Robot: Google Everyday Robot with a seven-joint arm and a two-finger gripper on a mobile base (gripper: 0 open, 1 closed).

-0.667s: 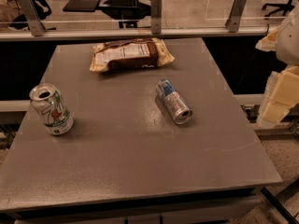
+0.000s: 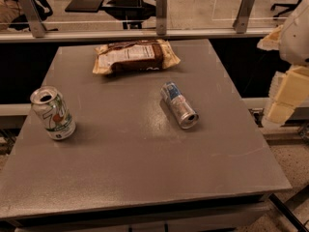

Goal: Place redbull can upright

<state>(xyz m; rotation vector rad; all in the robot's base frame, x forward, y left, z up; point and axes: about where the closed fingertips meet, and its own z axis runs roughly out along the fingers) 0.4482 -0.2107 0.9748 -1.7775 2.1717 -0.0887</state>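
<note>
The redbull can, slim, blue and silver, lies on its side right of the middle of the grey table. Its silver top points to the front right. My gripper shows as cream-coloured blocks under the white arm at the right edge of the camera view. It hangs beyond the table's right side, well apart from the can, and holds nothing that I can see.
A white-and-green 7UP can stands upright near the table's left edge. A brown-and-cream snack bag lies flat at the back. A glass rail with metal posts runs behind the table.
</note>
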